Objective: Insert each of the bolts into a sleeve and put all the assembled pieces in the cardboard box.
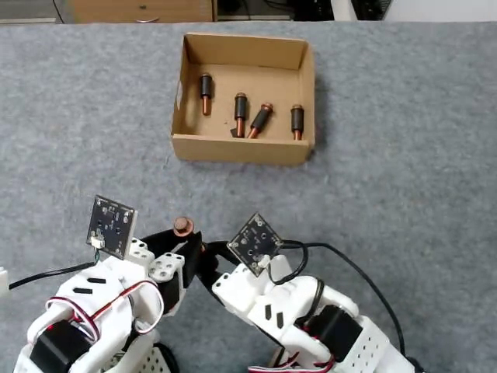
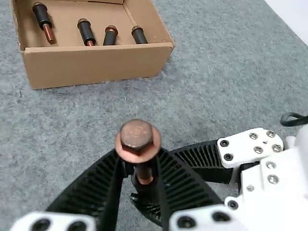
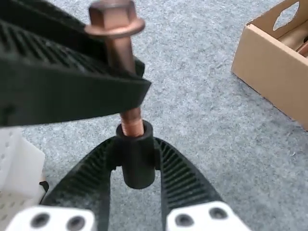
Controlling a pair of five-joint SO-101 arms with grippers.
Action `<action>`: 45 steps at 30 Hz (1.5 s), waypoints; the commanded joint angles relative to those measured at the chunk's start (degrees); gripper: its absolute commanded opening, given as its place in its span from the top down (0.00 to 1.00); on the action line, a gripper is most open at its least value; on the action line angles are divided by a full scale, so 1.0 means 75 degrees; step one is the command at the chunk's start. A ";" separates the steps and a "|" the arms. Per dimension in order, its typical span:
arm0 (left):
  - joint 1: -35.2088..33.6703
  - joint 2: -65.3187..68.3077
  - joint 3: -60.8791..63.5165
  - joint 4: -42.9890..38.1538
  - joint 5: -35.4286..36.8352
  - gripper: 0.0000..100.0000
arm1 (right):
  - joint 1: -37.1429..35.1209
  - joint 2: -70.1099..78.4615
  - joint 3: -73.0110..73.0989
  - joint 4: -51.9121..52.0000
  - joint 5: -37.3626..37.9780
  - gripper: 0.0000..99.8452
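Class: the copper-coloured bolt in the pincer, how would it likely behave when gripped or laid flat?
The bolt looks like solid metal, so probably stiff and heavy for its size. Its round shank would likely roll, though the flanged head may curb that. In the left pincer its narrow shank might slip.
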 commanded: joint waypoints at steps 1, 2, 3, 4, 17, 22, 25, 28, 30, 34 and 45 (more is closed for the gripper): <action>0.0094 -0.0264 -0.0082 0.0012 -0.0082 0.97 | -0.0006 -0.0158 -0.0592 0.0000 0.0082 1.00; 0.0094 -0.0264 -0.0082 0.0012 -0.0082 0.94 | -0.0006 -0.0158 -0.0592 0.0000 0.0082 1.00; 0.0094 -0.0264 -0.0070 0.0023 -0.0094 0.91 | -0.0018 -0.0158 -0.0592 0.0000 0.0082 1.00; 0.0094 -0.0264 -0.0070 0.0012 -0.0094 0.88 | -0.0018 -0.0158 -0.0592 0.0000 0.0082 1.00; -0.0434 -0.0275 0.0223 0.0012 -0.0094 0.82 | 0.0451 -0.0158 -0.0791 -0.0105 0.0094 1.00; -0.0445 -0.0275 0.0223 -0.0293 -0.0094 0.79 | 0.0908 -0.0158 -0.0838 -0.0129 0.0094 1.00; -0.0621 -0.0275 0.0164 -0.0551 -0.0070 0.71 | 0.1471 -0.0158 -0.0920 -0.0363 0.0223 1.00; -0.1114 -0.0275 -0.0082 -0.0973 -0.0082 0.65 | 0.2362 -0.0158 -0.0908 -0.0867 0.0469 1.00; -0.1500 -0.0275 -0.0141 -0.1231 -0.0082 0.65 | 0.3007 -0.0158 -0.0908 -0.1278 0.0633 1.00; -0.2133 -0.0264 0.0164 -0.1348 -0.0082 0.71 | 0.4355 -0.0088 -0.0932 -0.2391 0.0656 1.00; -0.3727 -0.0275 0.2344 -0.1805 -0.0094 0.99 | 0.5972 0.1201 -0.2292 -0.4021 0.0633 1.00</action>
